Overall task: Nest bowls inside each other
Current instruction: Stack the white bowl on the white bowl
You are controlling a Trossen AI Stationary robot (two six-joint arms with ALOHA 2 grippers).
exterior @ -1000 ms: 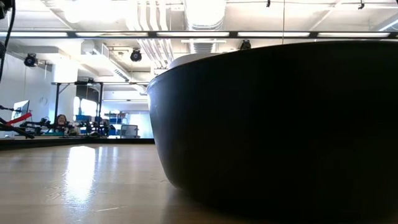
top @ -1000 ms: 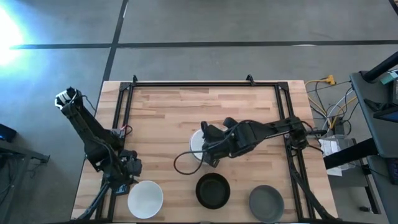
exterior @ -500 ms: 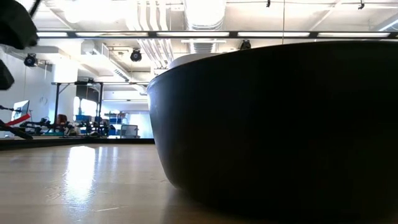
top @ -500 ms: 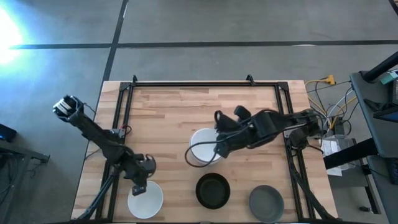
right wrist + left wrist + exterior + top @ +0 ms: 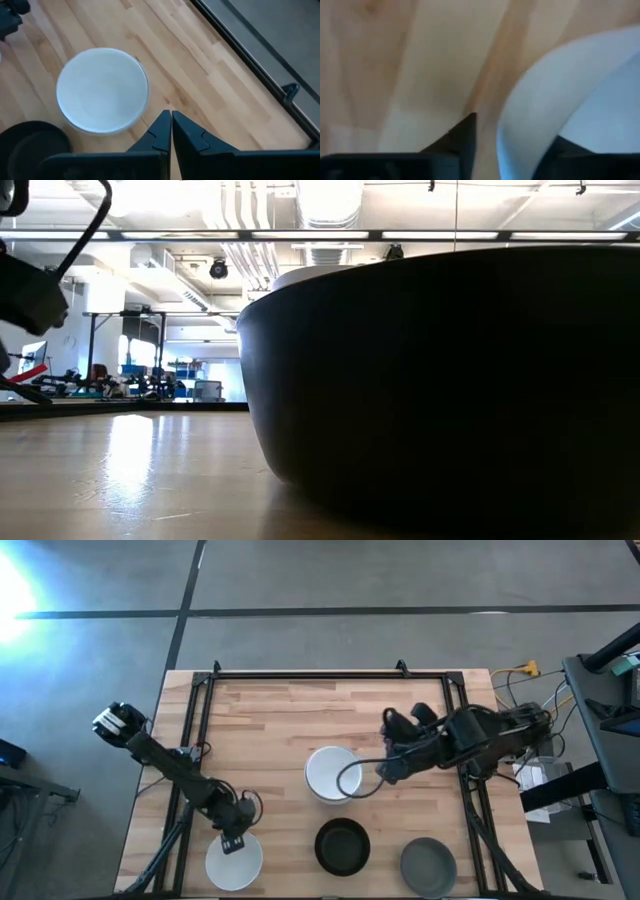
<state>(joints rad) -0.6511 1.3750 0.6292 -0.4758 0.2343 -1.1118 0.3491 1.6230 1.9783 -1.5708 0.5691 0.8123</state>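
Note:
Three single bowls and one white bowl or stack show on the table. A white bowl (image 5: 235, 862) sits near the near-left corner. My left gripper (image 5: 237, 840) is open over its far rim (image 5: 520, 100), one finger (image 5: 466, 134) outside the wall and the other (image 5: 562, 149) inside. A second white bowl (image 5: 333, 773) (image 5: 102, 90) rests mid-table. A black bowl (image 5: 342, 845) (image 5: 450, 380) and a dark grey bowl (image 5: 428, 865) sit along the near edge. My right gripper (image 5: 385, 766) (image 5: 171, 125) is shut, hovering right of the middle white bowl. My left gripper straddles the far rim of the near-left white bowl from above, slanting toward the near edge. A gap shows beside the outer finger, and the bowl wall hides the inner one. Whether either finger touches the bowl, I cannot tell.
Black rails (image 5: 320, 675) frame the table's far, left and right sides. Bare wood lies across the far half (image 5: 300, 710). A cable loop (image 5: 350, 780) from the right arm hangs over the middle white bowl's right edge. The black bowl fills most of the low view.
My right gripper has drawn back from over the middle white bowl toward the table's right edge, leaving that bowl uncovered on the table. My left arm has swung toward the near edge and right, bringing its gripper down onto the near-left white bowl's far rim.

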